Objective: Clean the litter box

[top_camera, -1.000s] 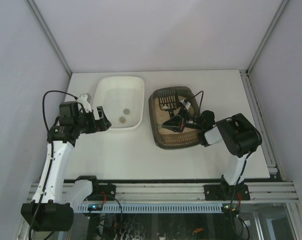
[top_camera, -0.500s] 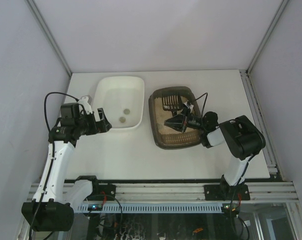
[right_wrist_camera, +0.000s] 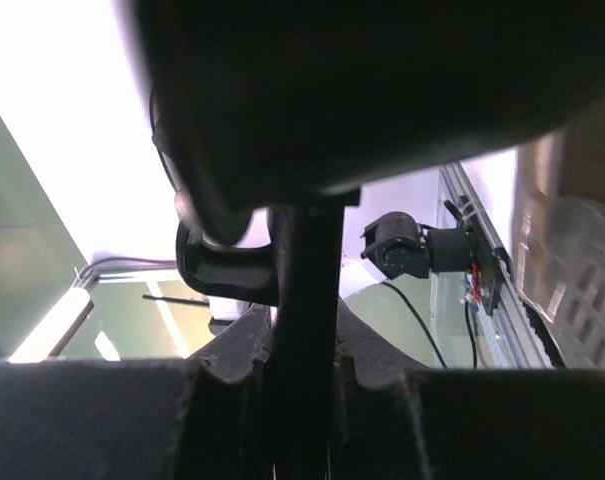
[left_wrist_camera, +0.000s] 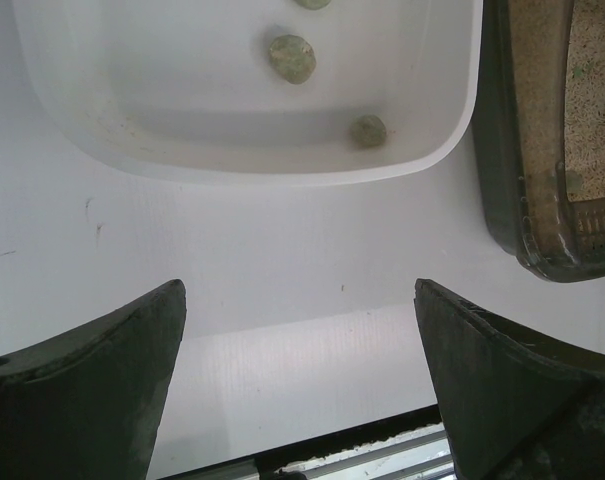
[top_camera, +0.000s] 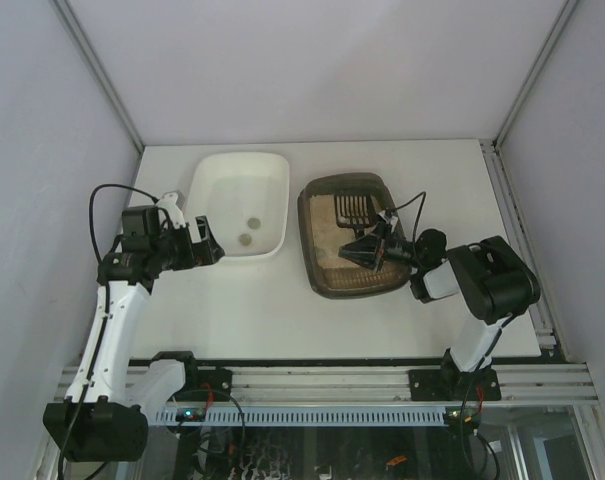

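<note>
The dark grey-brown litter box (top_camera: 354,290) with beige litter sits right of centre on the table; its corner also shows in the left wrist view (left_wrist_camera: 542,150). My right gripper (top_camera: 369,250) hovers over the box's near half, shut on the dark handle (right_wrist_camera: 304,300) of a slotted scoop. The scoop's head (top_camera: 350,207) lies over the litter at the far end. In the right wrist view my right gripper (right_wrist_camera: 304,330) clamps the handle between both pads. My left gripper (top_camera: 207,248) is open and empty beside the white tray's near left corner, above bare table (left_wrist_camera: 300,300).
The white tray (top_camera: 197,185) left of the litter box holds three greenish clumps (left_wrist_camera: 292,57). The tray and the box stand close together with a narrow gap. The table's near edge and metal rail run just below the left fingers (left_wrist_camera: 522,380).
My right gripper has drawn back to the right with the scoop, and the scoop head has shifted right over the far end of the litter. The left arm has barely moved.
</note>
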`<state>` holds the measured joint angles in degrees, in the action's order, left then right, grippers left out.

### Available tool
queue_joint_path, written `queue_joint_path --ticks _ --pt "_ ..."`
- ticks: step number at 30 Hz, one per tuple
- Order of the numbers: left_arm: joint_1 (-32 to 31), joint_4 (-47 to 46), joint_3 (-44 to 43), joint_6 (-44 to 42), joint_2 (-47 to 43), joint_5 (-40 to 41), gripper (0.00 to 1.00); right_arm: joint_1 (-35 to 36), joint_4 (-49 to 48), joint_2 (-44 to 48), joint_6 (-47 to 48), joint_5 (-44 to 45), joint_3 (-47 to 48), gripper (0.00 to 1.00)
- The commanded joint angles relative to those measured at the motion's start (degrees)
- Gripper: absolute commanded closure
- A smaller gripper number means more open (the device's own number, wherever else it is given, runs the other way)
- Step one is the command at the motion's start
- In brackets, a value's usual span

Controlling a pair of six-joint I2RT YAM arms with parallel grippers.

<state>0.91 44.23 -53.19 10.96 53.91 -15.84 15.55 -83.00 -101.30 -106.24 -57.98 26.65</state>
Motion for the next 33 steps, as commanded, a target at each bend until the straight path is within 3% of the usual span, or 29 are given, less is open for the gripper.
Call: queue_joint_path --ticks 1,9,11,13,17,20,26,29,33 --pt "0.44 -1.25 1.37 -0.02 -0.04 -1.38 0.00 -4.84 -1.40 2.49 4.03 -0.18 -4.41 1.00" --pt "0.53 -0.69 -0.09 0.17 0.22 -1.06 0.00 0.76 12.91 3.94 16.17 -1.25 -2.62 1.00" --pt "0.51 -0.39 -0.80 0.20 0.30 -0.83 0.00 2.35 22.57 5.86 22.58 -0.58 -0.45 1.00" --pt "0.71 -0.44 -1.23 0.09 -0.19 -0.50 0.00 4.05 39.37 9.68 33.00 1.59 4.58 1.00" --pt "1.89 -1.85 -2.31 0.96 -1.40 2.66 0.00 8.46 80.59 13.91 58.14 11.89 20.76 1.00" --pt "5.35 -1.86 -4.22 2.14 -0.71 -0.48 0.00 10.08 88.49 12.66 62.04 12.32 27.65 1.00" --pt "15.93 1.53 -8.30 4.36 4.47 -14.10 0.00 14.68 104.44 4.05 69.30 15.88 45.79 1.00" --pt "19.29 3.58 -8.77 4.34 7.13 -17.60 0.00 19.02 115.75 -3.38 74.08 23.83 59.26 1.00" --pt "21.59 4.80 -8.37 3.17 8.56 -16.08 0.00 26.41 131.42 -13.75 80.55 38.83 78.21 1.00"
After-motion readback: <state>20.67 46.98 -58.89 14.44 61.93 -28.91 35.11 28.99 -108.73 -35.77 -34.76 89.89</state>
